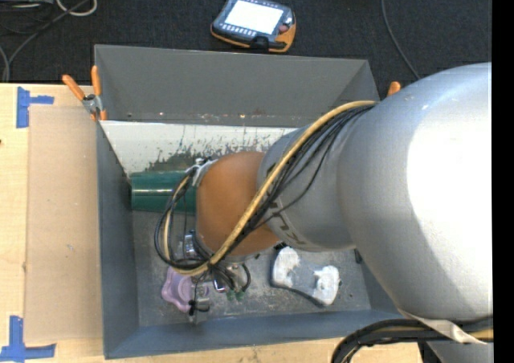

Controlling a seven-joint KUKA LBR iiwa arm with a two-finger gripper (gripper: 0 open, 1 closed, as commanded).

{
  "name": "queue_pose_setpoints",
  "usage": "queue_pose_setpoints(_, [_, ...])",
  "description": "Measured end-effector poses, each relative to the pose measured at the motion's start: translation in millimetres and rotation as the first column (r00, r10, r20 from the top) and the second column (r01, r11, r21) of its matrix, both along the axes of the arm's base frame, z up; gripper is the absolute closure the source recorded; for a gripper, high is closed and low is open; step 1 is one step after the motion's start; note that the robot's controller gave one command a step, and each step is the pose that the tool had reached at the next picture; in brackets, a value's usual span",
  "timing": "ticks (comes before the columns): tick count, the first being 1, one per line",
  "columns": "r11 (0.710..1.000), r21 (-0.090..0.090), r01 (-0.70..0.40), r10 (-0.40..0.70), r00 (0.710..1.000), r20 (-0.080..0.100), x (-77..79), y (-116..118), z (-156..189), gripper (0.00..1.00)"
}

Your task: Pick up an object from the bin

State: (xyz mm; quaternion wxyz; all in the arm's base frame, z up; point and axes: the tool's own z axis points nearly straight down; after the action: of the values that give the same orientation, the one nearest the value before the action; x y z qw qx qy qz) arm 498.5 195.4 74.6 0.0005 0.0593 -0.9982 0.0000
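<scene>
The grey metal bin (pixel 114 273) had speckled dust across its floor and only a few things in it. Toward its left side, against the pale back wall, lay a dark green box-like block (pixel 154 191) on its long side, its right end hidden behind the robot's wrist. Nearer the front wall, in the left part of the floor, sat a small crumpled lilac-pink object (pixel 173 289), soft-looking and irregular in shape. The gripper (pixel 195 305) was down at the floor just beside this object, at its right edge and apparently touching it; whether it was spread or pressed together could not be told, nor whether anything sat within it. Black and yellow cables (pixel 167 234) looped out to the left of the wrist and down toward the gripper. Above them the rounded orange cover (pixel 229 201) filled the middle of the bin. Further right, near the front wall, lay a white and grey lumpy object (pixel 307 278), well apart from the gripper. The silver arm (pixel 418 193) came in over the bin's right side.
</scene>
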Motion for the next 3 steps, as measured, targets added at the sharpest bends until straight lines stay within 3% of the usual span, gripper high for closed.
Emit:
queue_pose_setpoints(1, [0.966,-0.002,0.259,-0.259,0.966,-0.003,8.2,-18,105,1.00])
queue_pose_setpoints(2, [0.966,-0.002,0.259,-0.259,0.966,-0.003,8.2,-18,105,1.00])
queue_pose_setpoints(3, [0.959,-0.007,0.285,-0.285,0.959,-0.006,8.6,-111,78,1.00])
